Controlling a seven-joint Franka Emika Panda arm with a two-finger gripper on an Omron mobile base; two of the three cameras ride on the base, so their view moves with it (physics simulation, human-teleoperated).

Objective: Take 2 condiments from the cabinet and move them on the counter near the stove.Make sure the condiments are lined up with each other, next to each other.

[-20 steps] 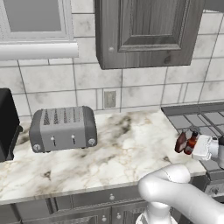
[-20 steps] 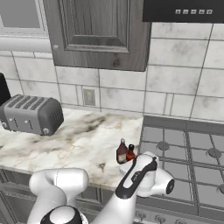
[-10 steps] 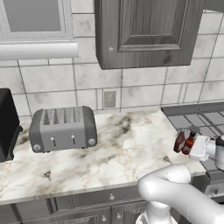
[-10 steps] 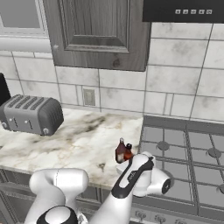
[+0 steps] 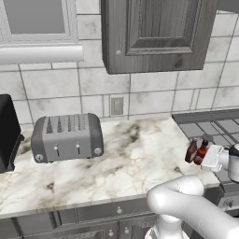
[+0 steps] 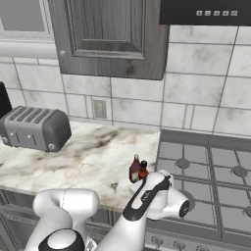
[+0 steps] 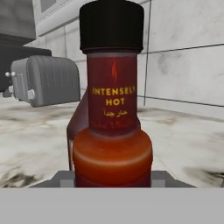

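The slim red condiment bottle (image 7: 113,109) with a black cap stands upright between my gripper's (image 7: 112,177) fingers, which are shut on its lower body. Right behind it, touching or nearly so, is the squat dark red-brown condiment bottle (image 7: 76,127). In the base views both bottles, red (image 5: 201,151) (image 6: 143,170) and dark (image 5: 191,151) (image 6: 135,169), sit side by side on the white marble counter (image 5: 121,158) (image 6: 93,152) at the stove's (image 5: 210,128) (image 6: 206,162) left edge. My gripper (image 5: 203,158) (image 6: 143,177) reaches them from the stove side. The grey wall cabinet (image 5: 158,32) (image 6: 112,34) above has its door closed.
A silver toaster (image 5: 67,137) (image 6: 37,128) (image 7: 43,81) stands on the counter to the left, well away from the bottles. A black toaster oven (image 5: 7,133) sits at the far left edge. The tiled wall carries an outlet (image 5: 116,106).
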